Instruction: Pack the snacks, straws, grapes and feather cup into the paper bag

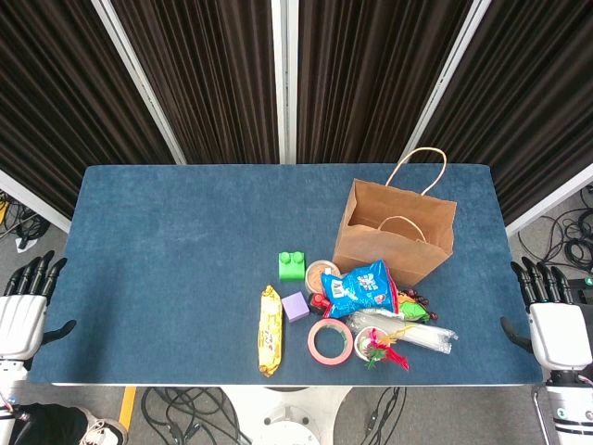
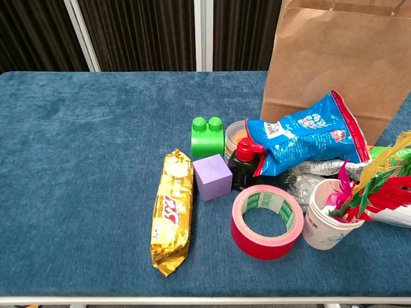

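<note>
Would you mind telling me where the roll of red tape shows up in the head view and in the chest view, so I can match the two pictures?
Head view: the red tape roll lies flat near the table's front edge, right of centre.
Chest view: it sits low and right of centre, just left of the feather cup.
Shared landmark: the purple cube, up and left of the roll in both.

Snack pkts (image 1: 363, 288), tape (image 1: 330, 341), cup (image 1: 368, 343) just before paper bag (image 1: 394, 232); blocks (image 1: 293, 265) left.
</note>
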Robot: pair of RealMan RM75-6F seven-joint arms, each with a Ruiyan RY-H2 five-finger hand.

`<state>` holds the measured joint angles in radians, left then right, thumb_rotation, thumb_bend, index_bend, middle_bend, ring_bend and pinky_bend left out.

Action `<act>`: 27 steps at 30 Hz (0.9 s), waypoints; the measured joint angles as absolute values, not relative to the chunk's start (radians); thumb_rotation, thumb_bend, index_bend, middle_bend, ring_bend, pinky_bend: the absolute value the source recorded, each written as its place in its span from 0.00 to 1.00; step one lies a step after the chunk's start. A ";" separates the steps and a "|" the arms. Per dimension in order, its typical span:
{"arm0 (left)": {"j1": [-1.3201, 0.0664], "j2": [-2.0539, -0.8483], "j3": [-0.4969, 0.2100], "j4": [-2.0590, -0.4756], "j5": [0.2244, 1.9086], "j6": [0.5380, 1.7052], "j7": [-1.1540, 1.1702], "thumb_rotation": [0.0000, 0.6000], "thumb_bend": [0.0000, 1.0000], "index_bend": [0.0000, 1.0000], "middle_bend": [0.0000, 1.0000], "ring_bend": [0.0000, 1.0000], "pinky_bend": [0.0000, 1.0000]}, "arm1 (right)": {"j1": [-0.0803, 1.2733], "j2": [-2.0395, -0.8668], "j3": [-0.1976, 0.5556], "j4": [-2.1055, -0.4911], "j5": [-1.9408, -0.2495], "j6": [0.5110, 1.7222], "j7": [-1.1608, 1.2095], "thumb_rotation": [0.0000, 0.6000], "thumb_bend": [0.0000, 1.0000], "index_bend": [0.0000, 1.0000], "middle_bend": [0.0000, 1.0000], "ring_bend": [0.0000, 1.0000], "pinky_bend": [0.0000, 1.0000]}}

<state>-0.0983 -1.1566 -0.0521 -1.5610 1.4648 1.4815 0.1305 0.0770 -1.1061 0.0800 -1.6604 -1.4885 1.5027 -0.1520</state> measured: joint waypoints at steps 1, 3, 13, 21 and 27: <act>-0.098 -1.156 -0.051 -1.561 1.462 1.478 0.130 1.00 0.06 0.10 0.09 0.00 0.14 | 0.078 -1.106 0.081 -1.660 -1.486 1.501 -0.152 1.00 0.16 0.05 0.03 0.00 0.00; -0.098 -1.158 -0.051 -1.559 1.461 1.476 0.128 1.00 0.06 0.10 0.09 0.00 0.14 | 0.081 -1.106 0.083 -1.660 -1.481 1.494 -0.152 1.00 0.17 0.05 0.03 0.00 0.00; -0.105 -1.166 -0.049 -1.562 1.467 1.468 0.124 1.00 0.06 0.10 0.09 0.00 0.14 | 0.091 -1.090 0.091 -1.693 -1.495 1.496 -0.173 1.00 0.16 0.05 0.03 0.00 0.00; -0.093 -1.174 -0.044 -1.547 1.462 1.475 0.095 1.00 0.06 0.10 0.09 0.00 0.14 | 0.095 -1.074 0.089 -1.741 -1.492 1.489 -0.224 1.00 0.16 0.05 0.03 0.00 0.00; -0.095 -1.174 -0.046 -1.551 1.470 1.480 0.096 1.00 0.06 0.10 0.09 0.00 0.14 | 0.094 -1.058 0.070 -1.785 -1.506 1.477 -0.251 1.00 0.16 0.05 0.03 0.00 0.00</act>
